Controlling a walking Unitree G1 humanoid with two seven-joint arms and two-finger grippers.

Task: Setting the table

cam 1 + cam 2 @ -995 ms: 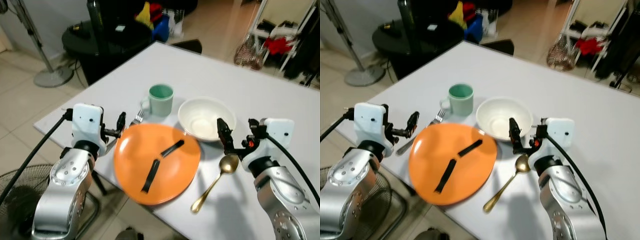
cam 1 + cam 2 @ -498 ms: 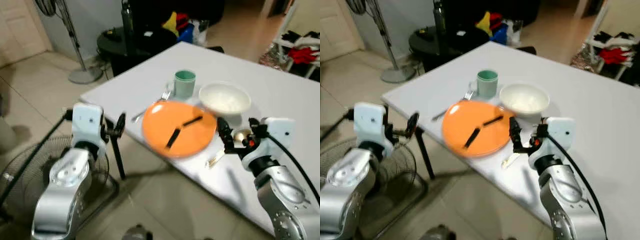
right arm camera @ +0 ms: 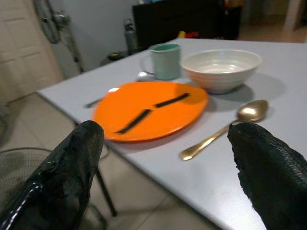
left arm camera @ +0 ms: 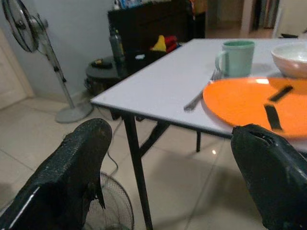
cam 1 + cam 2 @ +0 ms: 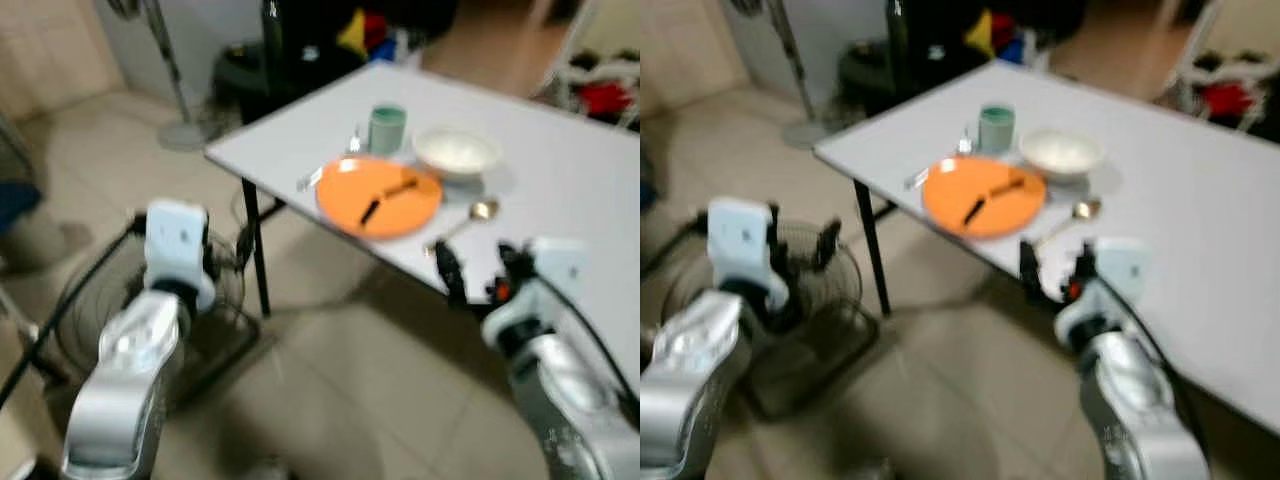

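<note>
An orange plate (image 5: 379,196) with two black strips on it lies near the corner of the white table (image 5: 560,190). Behind it stand a green mug (image 5: 387,127) and a white bowl (image 5: 457,152). A gold spoon (image 5: 462,222) lies to the plate's right, a fork (image 4: 199,98) to its left. My left gripper (image 5: 232,258) is open and holds nothing, out over the floor short of the table. My right gripper (image 5: 474,276) is also open with nothing in it, level with the table's near edge. The head views are blurred.
A round fan cage (image 5: 85,310) sits on the tiled floor under my left arm. A standing fan (image 5: 165,75) and a dark cabinet (image 5: 300,50) are beyond the table's far left. A rack with red items (image 5: 600,95) is at the back right.
The whole view has pulled back: the table and its setting now look smaller and farther off, with more floor in view. The tableware keeps its arrangement and both grippers stay open.
</note>
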